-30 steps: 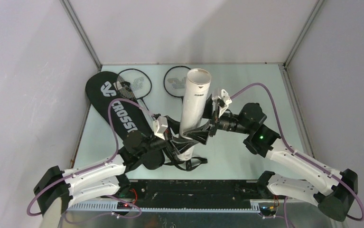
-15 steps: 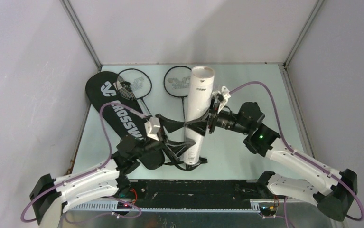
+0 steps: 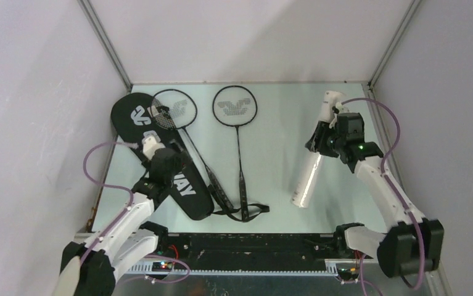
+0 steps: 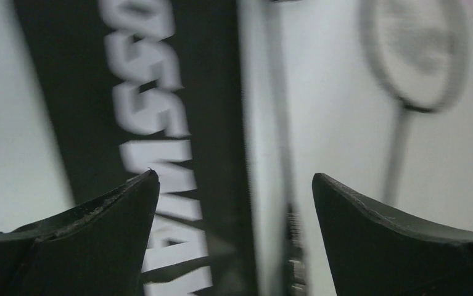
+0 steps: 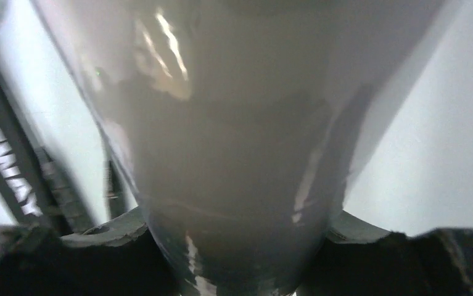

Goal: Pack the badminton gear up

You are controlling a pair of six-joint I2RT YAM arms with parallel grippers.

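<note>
Seemingly clamped: tube [image 3: 306,179] | right end effector [image 5: 237,237] | upper end in view | bag [image 4: 160,123] blurred

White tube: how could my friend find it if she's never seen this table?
Start at the pale table and go to its right side, where the right claw is shut around a long white tube. It is the only long white thing; the rackets and bag to its left are black.

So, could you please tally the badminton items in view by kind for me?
rackets: 2
white tube: 1
racket bag: 1
Total: 4
</note>
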